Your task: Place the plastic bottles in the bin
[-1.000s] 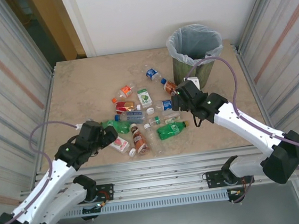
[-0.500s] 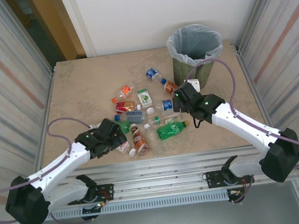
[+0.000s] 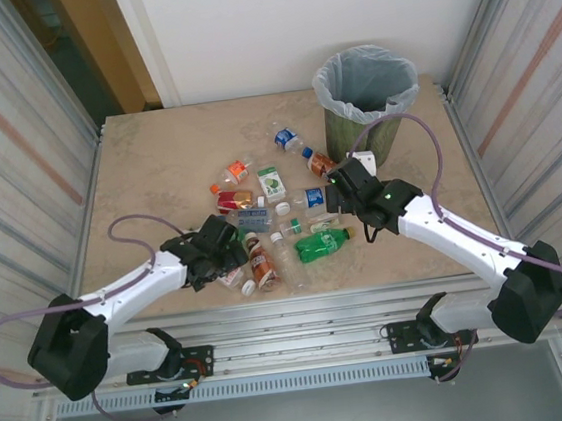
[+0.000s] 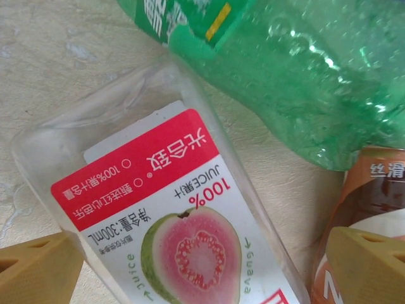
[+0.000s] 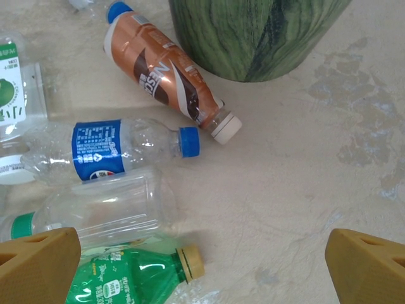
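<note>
- The plastic bottles (image 3: 262, 218) lie loose in a cluster at the middle of the table (image 3: 155, 163), near and to the left of the bin (image 3: 353, 127). There are more than a dozen, too tangled for an exact count.
- The guava juice bottle (image 4: 183, 228) is clear and flattened. Its red and white label reads "100% JUICE", "Guava" and "300mL" beside Chinese characters, with a halved pink guava pictured.
- The left wrist view holds three bottles: the guava one, a crumpled green bottle (image 4: 316, 82) touching its far side, and a brown-labelled bottle (image 4: 373, 190) with Chinese writing.
- The left gripper (image 4: 202, 278) has its jaws spread wide. The guava bottle lies between the fingertips (image 4: 38, 269), and I cannot tell whether they touch it.
- The right wrist view shows several bottles, among them a brown Nescafé bottle (image 5: 168, 76) with a white cap, lying just beside the bin's base; a blue-labelled bottle (image 5: 101, 149) with a blue cap; a clear bottle with a green cap (image 5: 95, 212); a green bottle with a yellow cap (image 5: 133, 278); and a green-labelled one cut off at the left edge (image 5: 12, 88).
- The right gripper (image 5: 202, 272) is spread wide over bare table, with the yellow-capped bottle just beside its left fingertip.
- The bin stands upright at the table's far right, a clear liner (image 3: 364, 66) folded over its rim.
</note>
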Tool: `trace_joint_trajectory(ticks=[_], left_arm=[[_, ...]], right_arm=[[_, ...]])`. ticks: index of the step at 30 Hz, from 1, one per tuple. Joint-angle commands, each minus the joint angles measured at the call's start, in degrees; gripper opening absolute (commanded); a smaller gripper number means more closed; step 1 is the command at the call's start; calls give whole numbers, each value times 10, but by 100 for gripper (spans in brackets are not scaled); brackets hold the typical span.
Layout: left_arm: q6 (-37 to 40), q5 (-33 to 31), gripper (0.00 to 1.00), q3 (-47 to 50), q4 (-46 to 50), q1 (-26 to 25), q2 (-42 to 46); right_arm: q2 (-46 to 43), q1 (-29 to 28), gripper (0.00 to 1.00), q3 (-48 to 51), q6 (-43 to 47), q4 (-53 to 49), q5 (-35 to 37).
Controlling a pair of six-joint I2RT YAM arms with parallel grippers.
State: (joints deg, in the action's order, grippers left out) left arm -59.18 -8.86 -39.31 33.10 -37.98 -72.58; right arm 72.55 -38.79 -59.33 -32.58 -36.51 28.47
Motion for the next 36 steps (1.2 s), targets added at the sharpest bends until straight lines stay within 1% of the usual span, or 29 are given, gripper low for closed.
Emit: trace_joint_trajectory(ticks=[1, 9, 13, 23, 26, 27, 30, 33, 36], left_arm=[[7, 4, 99, -15, 8, 4, -14], [9, -1, 99, -18, 35, 16, -50], [11, -3, 96, -13, 36, 25, -61], [27, 5, 80, 8, 20, 55, -59], [30, 7, 76, 12, 15, 61, -60], [30, 8, 73, 12, 15, 62, -60], [34, 5, 68, 13, 16, 67, -59], [36, 4, 61, 14, 21, 74, -48], [38, -2, 57, 12, 29, 78, -30]], right_arm=[[-19, -5, 98, 5, -10, 4, 5], [-20, -4, 98, 5, -12, 4, 10], [-18, -3, 98, 3, -12, 4, 9], [-3, -2, 98, -13, -11, -1, 5], [-2, -1, 98, -14, -11, 1, 4], [0, -1, 98, -15, -11, 1, 2], [0, 0, 98, -17, -11, 2, 0], [0, 2, 98, -19, -11, 1, 1], [-1, 5, 98, -19, -13, 1, 3]])
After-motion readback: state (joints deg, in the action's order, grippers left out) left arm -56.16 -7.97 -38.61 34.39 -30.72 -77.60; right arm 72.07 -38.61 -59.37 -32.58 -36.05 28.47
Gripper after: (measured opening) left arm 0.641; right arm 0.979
